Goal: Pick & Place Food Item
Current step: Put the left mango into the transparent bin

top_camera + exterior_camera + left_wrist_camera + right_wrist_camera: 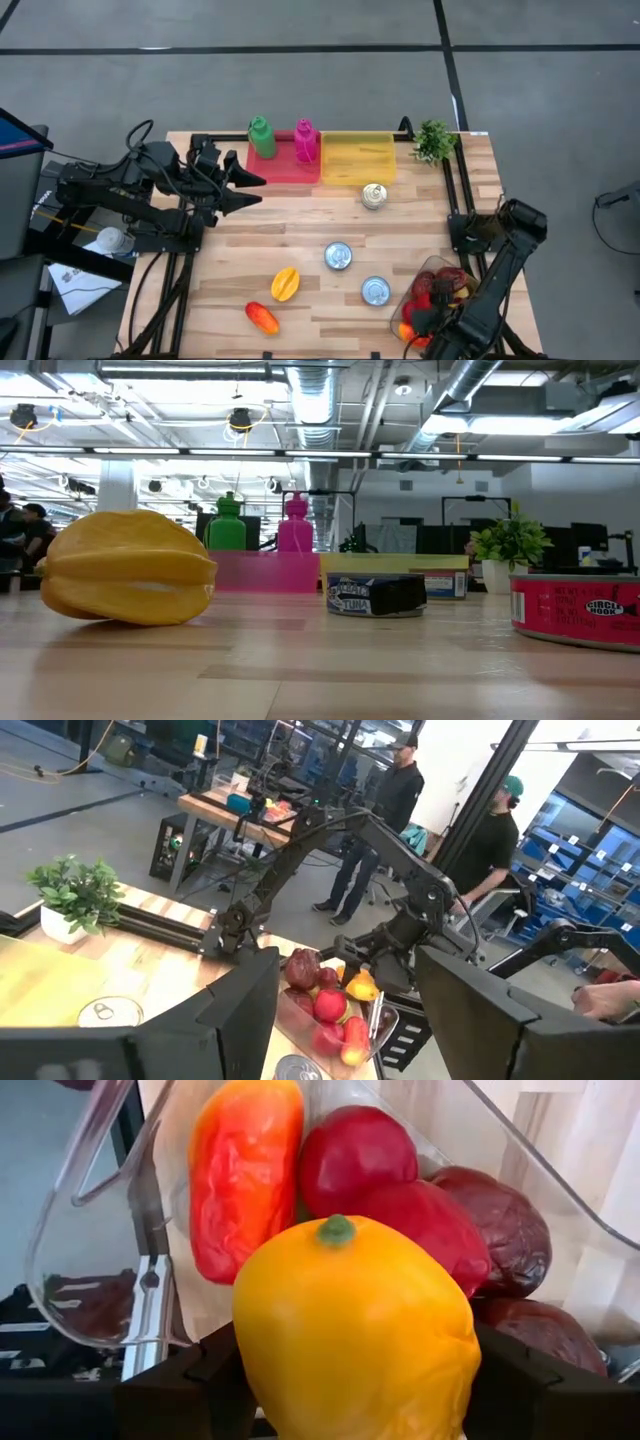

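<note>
A yellow bell pepper (355, 1330) with a green stem is between the fingers of my right gripper (355, 1390), which points down over a clear plastic container (404, 298) at the table's near right corner. Red and orange fruits (355, 1155) lie in the container below the pepper. The left wrist view shows the same pepper (362, 986) just above those fruits. My left gripper (250, 189) waits open and level at the table's left side, with nothing between its fingers. My right gripper pinches the yellow pepper's two opposite sides (250, 1370) between its two fingers, coming from above and pointing down. The pepper sits upright with its stem end (336, 1230) toward the wrist. The pepper itself hides whether its underside rests on the fruits below.
On the table lie a yellow starfruit (285, 284), a red-orange fruit (262, 317) and three cans (338, 256). At the far edge stand a red tray (285, 168) with a green and a pink bottle, a yellow tray (358, 158) and a small plant (433, 140). People stand beyond the table.
</note>
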